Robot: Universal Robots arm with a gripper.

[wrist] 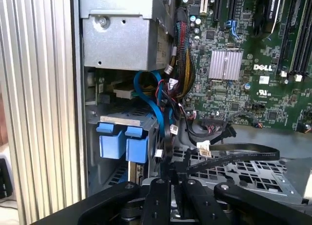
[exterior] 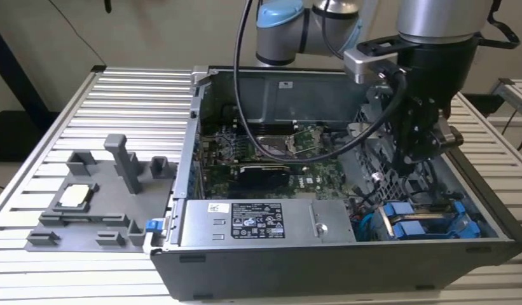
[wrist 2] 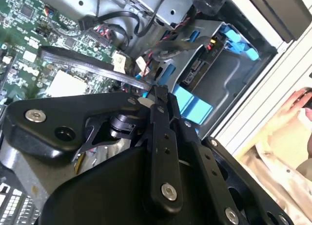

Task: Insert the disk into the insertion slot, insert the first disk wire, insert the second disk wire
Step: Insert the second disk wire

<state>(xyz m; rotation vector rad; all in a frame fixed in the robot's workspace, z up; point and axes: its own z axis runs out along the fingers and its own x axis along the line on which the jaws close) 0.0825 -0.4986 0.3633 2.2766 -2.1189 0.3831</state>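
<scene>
The disk (exterior: 422,222) sits in the insertion slot (exterior: 468,206) at the case's front corner on the exterior view's right, its blue carrier tabs facing up. Both wrist views show those blue tabs (wrist: 122,140) (wrist 2: 236,40) inside the grey metal bay (wrist 2: 234,76). My gripper (exterior: 420,155) hangs inside the case just behind the bay, above a perforated wall (wrist: 234,174). Its fingers are shut on the end of a flat black disk wire (wrist: 234,154), which runs from the fingertips (wrist 2: 155,94) over the motherboard. Which of the two disk wires this is cannot be told.
A grey power supply box (exterior: 261,222) with a white sticker fills the case front beside the bay. The green motherboard (exterior: 269,165) and loose cable bundles (wrist: 183,74) lie close by. A grey fixture plate (exterior: 100,197) stands on the slatted table at the exterior view's left.
</scene>
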